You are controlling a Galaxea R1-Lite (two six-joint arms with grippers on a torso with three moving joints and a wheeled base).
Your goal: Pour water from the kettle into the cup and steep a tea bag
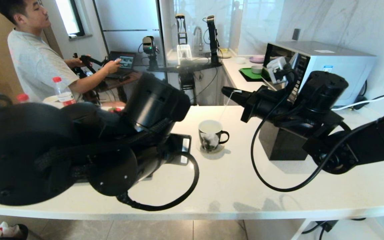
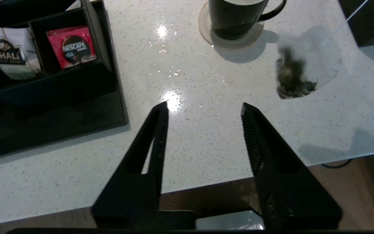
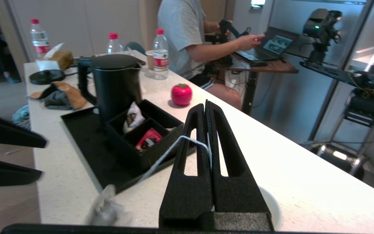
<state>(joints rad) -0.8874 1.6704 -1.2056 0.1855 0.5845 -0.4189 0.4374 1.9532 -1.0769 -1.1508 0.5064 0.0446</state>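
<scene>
The right gripper (image 3: 207, 107) was pressed shut on the string of the tea bag (image 1: 211, 140), which was hung in the air before the cup (image 1: 211, 134). The left gripper (image 2: 203, 109) was held partly spread and empty above the counter (image 2: 206, 136). The kettle (image 3: 115, 86) was stood on the black tray (image 3: 83, 136).

Both arms are matte black with bulky rounded joint housings, small pale screw heads and looping black cables, each ending in an end effector, left end effector (image 2: 203, 112) and right end effector (image 3: 206, 107), of two long, tapering black fingers with slotted cut-outs and ribbed inner faces.
</scene>
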